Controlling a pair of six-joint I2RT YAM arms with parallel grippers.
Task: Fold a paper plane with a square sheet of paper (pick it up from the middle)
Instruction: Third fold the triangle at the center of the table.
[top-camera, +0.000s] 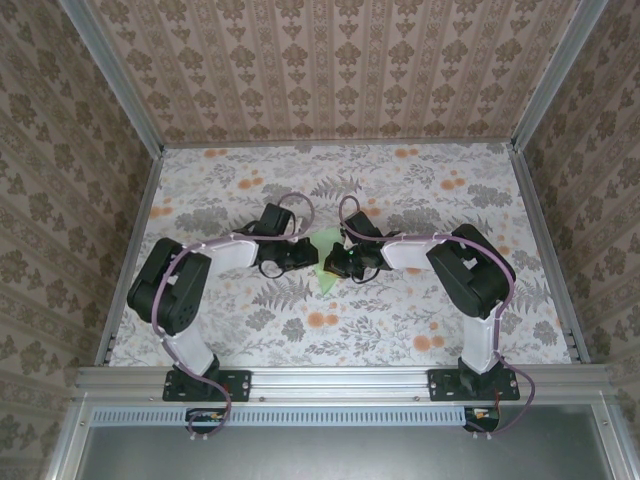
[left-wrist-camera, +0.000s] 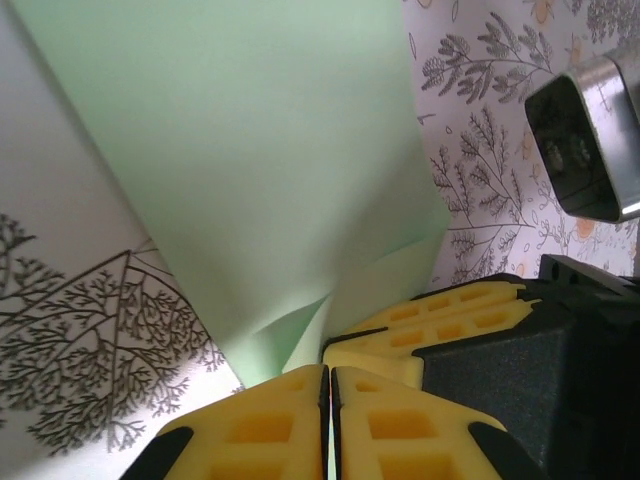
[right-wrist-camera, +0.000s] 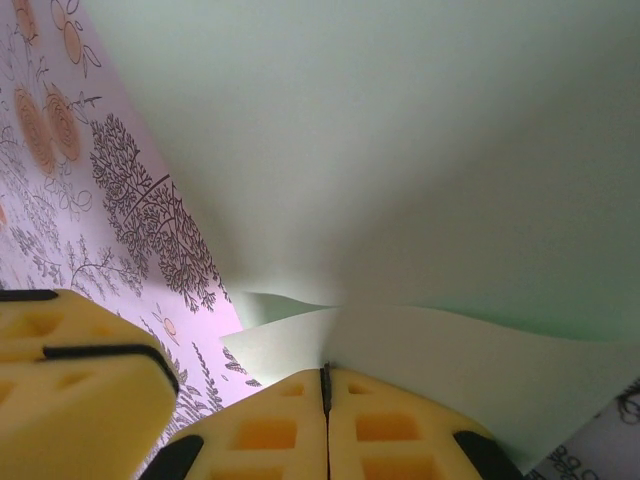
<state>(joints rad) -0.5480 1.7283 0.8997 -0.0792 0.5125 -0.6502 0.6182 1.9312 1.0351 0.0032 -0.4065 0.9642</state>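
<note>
Top external: floral tablecloth beneath paper

Paper sheet pale mint-green; tablecloth orange-grey floral; walls beige damask.

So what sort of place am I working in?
Likely a staged robot test cell: wallpapered walls boxed in by an aluminium frame, and a floral tablecloth as the work surface.

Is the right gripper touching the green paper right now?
Touching. The right wrist view shows the right gripper shut on the green paper, pinching its edge.
</note>
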